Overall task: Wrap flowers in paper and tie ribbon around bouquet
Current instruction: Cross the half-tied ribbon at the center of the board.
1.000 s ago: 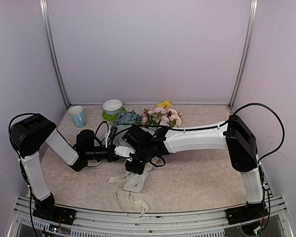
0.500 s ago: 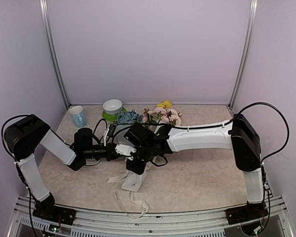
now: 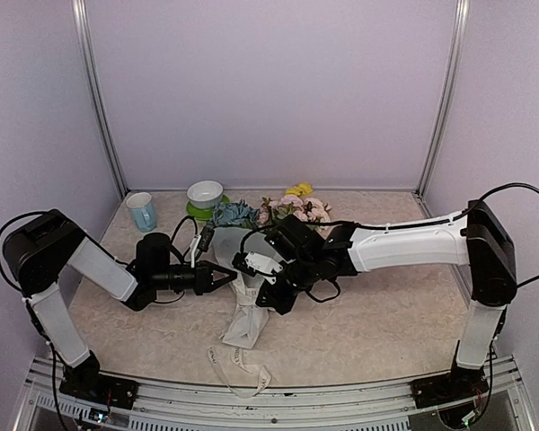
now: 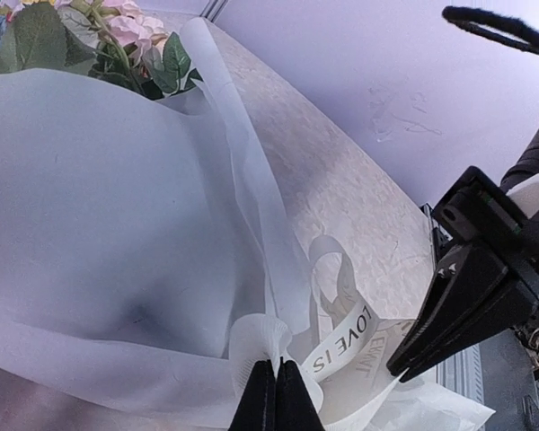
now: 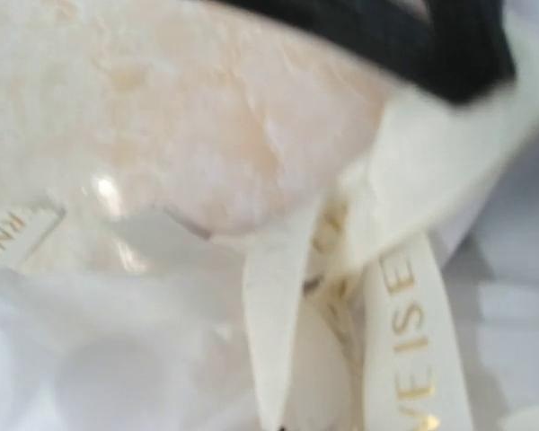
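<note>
Since the flowers (image 3: 287, 211) already sit inside the paper (image 4: 117, 224), which is gathered to a narrow neck, the wrapping half of the job looks done. The bouquet (image 3: 245, 314) lies on the bench (image 3: 377, 323) between the two arms, with its blooms toward the back wall and its pinched end toward the front edge.

The tying looks under way. In the left wrist view the ribbon (image 4: 346, 346) makes a lettered loop right at the neck, and in the top view a loose tail of it trails on the bench near the front edge. Whether a knot has formed I cannot tell, as the crossing is hidden in folds of paper.

The left claw (image 4: 274, 368) is closed at the gathered neck, its fingers pressed together just under a curl of paper. Whether it pinches paper or ribbon is not clear. The right claw (image 4: 400, 366) is closed too, with its tip at the ribbon beside the neck. Its own blurred view shows a strand running down to where its fingers meet, so it appears to grip the ribbon.

By my reading, what remains is to draw the strands tight and finish the knot or bow.
</note>
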